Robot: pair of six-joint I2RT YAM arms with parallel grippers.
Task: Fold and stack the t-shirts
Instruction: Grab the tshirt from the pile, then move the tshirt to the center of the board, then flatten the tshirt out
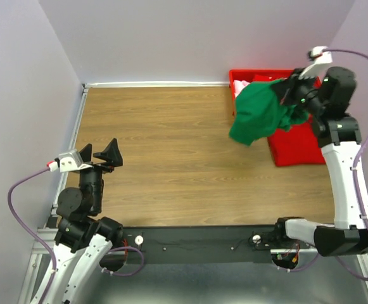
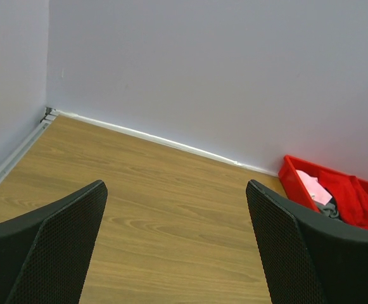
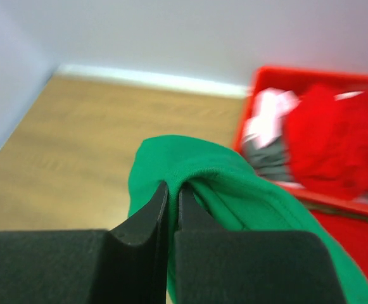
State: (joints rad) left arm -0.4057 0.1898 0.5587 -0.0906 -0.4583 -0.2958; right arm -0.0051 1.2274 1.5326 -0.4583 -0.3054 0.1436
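Green shirt: the green t-shirt (image 1: 260,117) hangs bunched in the air at two o'clock over the table (image 1: 171,164), hanging free from the right hand.
Right hand: the right hand (image 3: 170,197) is pinched tight on one fold of the green cloth, its fingers nearly meeting.
Left hand: the left hand (image 2: 177,247) is spread wide and holds nothing at eight o'clock, well apart from the shirt.
In the bin: a red shirt (image 3: 336,142), a white-pink garment (image 3: 267,114) and a grey one (image 3: 266,157).
Risk: the grip looks thin, so a quick swing could let the cloth slip out or drop it in a heap.
Second risk: the trailing hem may catch the bin rim and drag the bin along.
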